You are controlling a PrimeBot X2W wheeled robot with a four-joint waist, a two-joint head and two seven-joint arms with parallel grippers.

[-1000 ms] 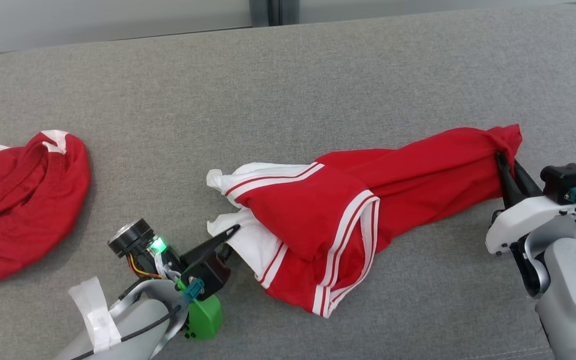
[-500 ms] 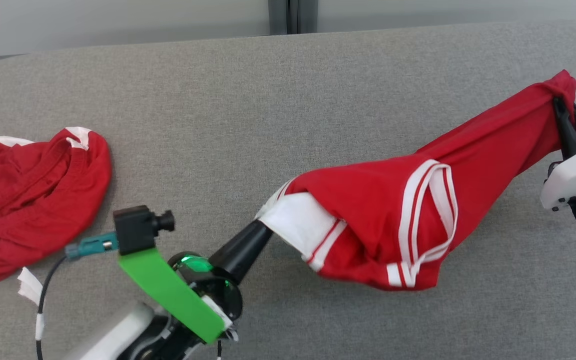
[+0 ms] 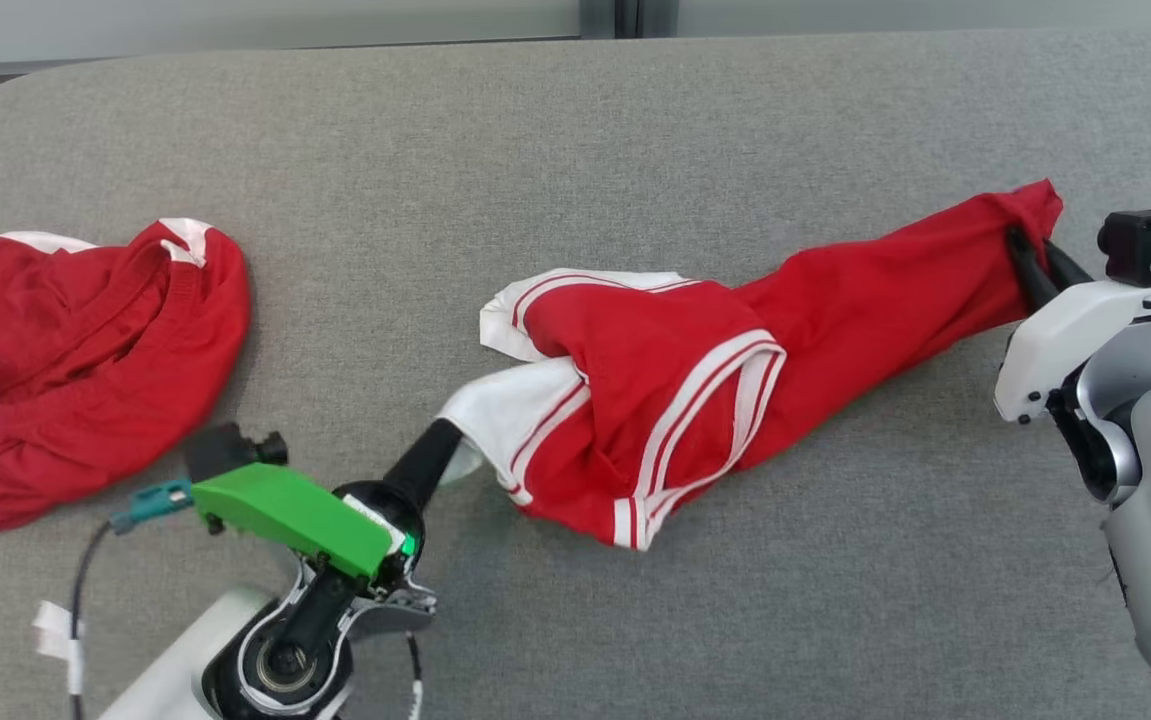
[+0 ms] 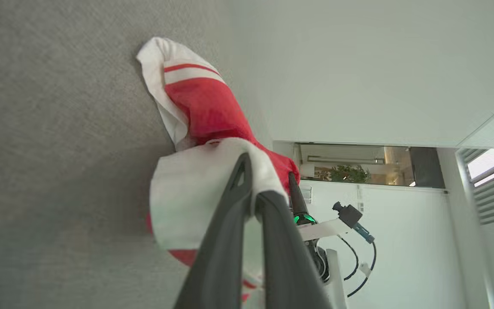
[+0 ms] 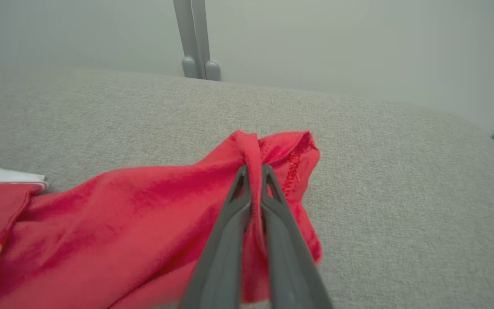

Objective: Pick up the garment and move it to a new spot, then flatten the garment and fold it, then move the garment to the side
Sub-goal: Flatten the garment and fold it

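The garment (image 3: 695,390) is red with white bands and white sleeve ends, stretched in a crumpled roll across the grey surface between both arms. My left gripper (image 3: 445,440) is shut on its white end at the lower left; the left wrist view has white cloth (image 4: 195,193) pinched between the two dark fingers (image 4: 229,240). My right gripper (image 3: 1030,265) is shut on the red corner at the far right; in the right wrist view the red fabric (image 5: 143,214) bunches between its fingers (image 5: 225,240). The middle of the garment sags onto the surface.
A second red and white garment (image 3: 85,370) lies crumpled at the left edge of the grey padded surface (image 3: 535,150). A pale wall and a grey post (image 5: 195,38) stand behind the far edge. Bare grey fabric lies in front and behind.
Both grippers have come down since half a second ago, and the garment has dropped from hanging in the air to resting partly on the surface. The left gripper closed on the white end a second ago.
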